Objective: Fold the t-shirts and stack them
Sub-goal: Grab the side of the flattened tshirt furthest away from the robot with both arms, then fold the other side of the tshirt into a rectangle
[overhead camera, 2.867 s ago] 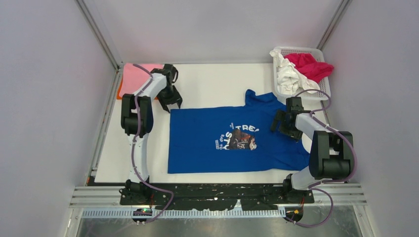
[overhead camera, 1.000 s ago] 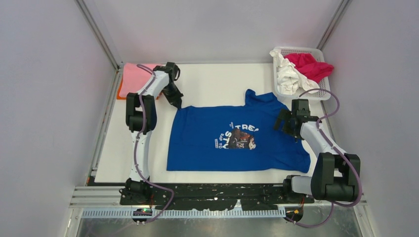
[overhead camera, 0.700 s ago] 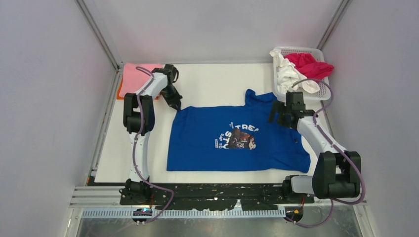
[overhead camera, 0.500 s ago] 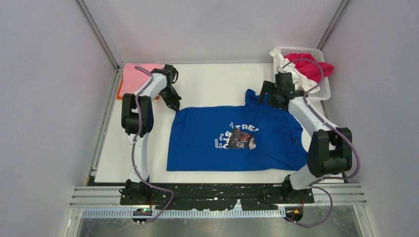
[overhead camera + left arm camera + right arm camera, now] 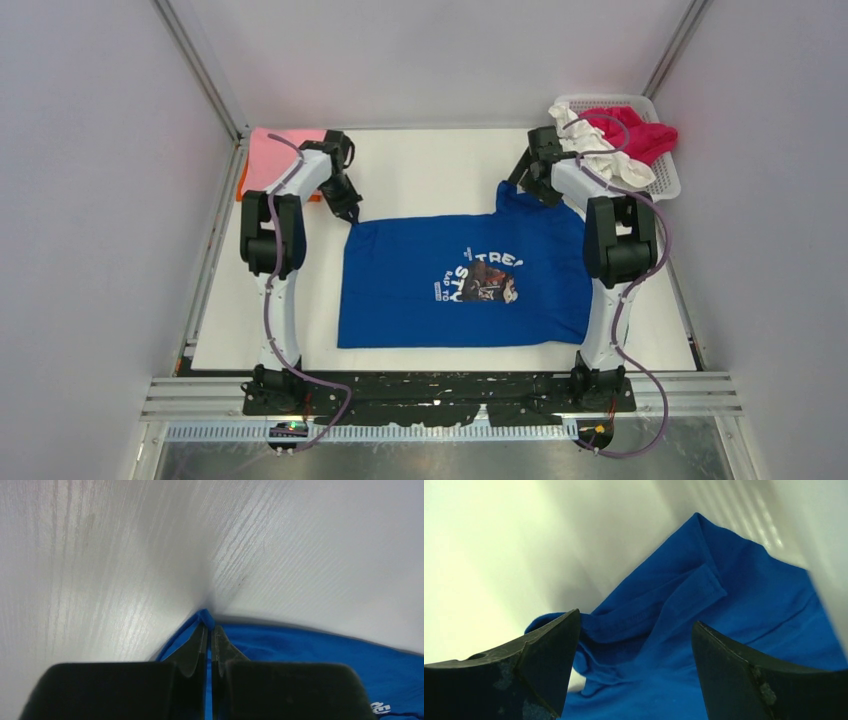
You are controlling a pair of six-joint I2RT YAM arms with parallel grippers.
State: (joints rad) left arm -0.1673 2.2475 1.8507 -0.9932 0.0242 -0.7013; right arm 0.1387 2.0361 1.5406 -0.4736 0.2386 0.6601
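the white table (image 5: 430, 165) carries the royal-blue t-shirt (image 5: 460, 290), spread flat at its middle, print up. the left pincer (image 5: 209, 639) is clamped on the shirt's far left corner. the right pincer (image 5: 635, 620) hangs with jaws wide apart over the rumpled far right sleeve (image 5: 674, 600) (apparently not touching it). if it closes on one loose fold only, the lift would likely go lopsided and drag the cloth askew.

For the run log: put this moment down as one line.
left gripper: shut on blue shirt, far-left corner | right gripper: open over its bunched far-right corner | blue shirt: spread flat, print up, not yet folded
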